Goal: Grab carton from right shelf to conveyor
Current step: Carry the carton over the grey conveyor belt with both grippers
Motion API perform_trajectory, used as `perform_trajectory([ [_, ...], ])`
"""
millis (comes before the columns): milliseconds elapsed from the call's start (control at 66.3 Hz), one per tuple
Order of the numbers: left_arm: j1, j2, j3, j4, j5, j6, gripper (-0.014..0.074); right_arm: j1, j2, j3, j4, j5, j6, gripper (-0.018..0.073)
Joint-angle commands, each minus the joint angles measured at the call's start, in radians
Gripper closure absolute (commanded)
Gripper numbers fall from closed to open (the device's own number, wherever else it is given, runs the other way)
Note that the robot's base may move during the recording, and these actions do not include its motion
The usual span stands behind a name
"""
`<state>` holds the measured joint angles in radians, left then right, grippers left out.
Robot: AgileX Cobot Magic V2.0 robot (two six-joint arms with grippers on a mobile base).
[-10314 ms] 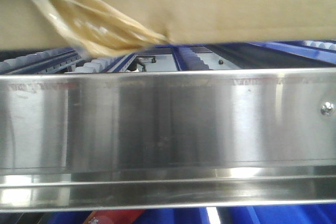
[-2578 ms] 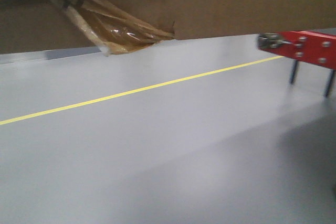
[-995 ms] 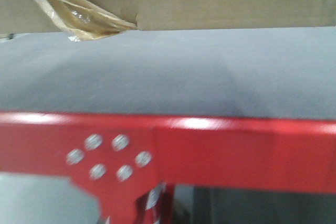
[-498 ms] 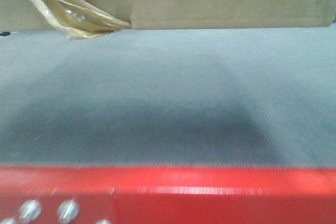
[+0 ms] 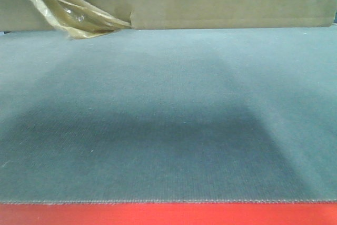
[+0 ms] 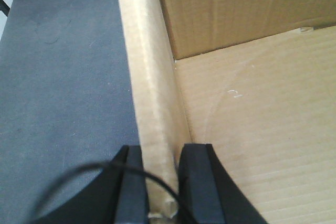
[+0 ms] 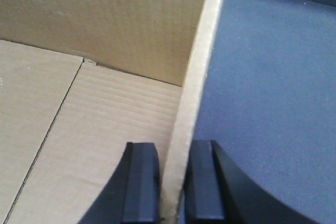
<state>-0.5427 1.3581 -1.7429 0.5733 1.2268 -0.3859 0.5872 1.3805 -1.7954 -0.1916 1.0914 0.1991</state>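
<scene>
Carton (image 5: 210, 9) spanned the 12 o'clock edge of the front view, its lower seam over the conveyor (image 5: 168, 119); whether it touched the belt could not be told. Wrinkled yellowish tape (image 5: 79, 17) hung from the seam at 11 o'clock, beside a torn corner. A dark shadow lay on the belt mid-frame. Red border strip (image 5: 168, 215) ran along 6 o'clock.

Left wrist view: left gripper (image 6: 159, 182) sat at 6 o'clock, black fingers (image 6: 131, 182) clamped on the carton's side wall, one outside over the belt, one inside over the box floor. A thin black cable (image 6: 79, 174) looped across them.

Right wrist view: right gripper (image 7: 172, 182) sat at 6 o'clock, fingers (image 7: 140, 182) pinching the opposite wall, with belt at 3 o'clock and box interior at 9 o'clock.
</scene>
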Motion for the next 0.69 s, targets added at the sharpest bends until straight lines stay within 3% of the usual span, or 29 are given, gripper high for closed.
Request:
perform_trajectory([
  [0, -0.001, -0.004, -0.007, 0.066, -0.018, 0.009, 0.0614, 0.004, -0.015, -0.004, 0.018, -0.033, -0.016, 0.062],
  [679, -0.001, -0.004, -0.007, 0.066, -0.018, 0.009, 0.0614, 0.004, -0.015, -0.004, 0.018, -0.033, -0.016, 0.062],
])
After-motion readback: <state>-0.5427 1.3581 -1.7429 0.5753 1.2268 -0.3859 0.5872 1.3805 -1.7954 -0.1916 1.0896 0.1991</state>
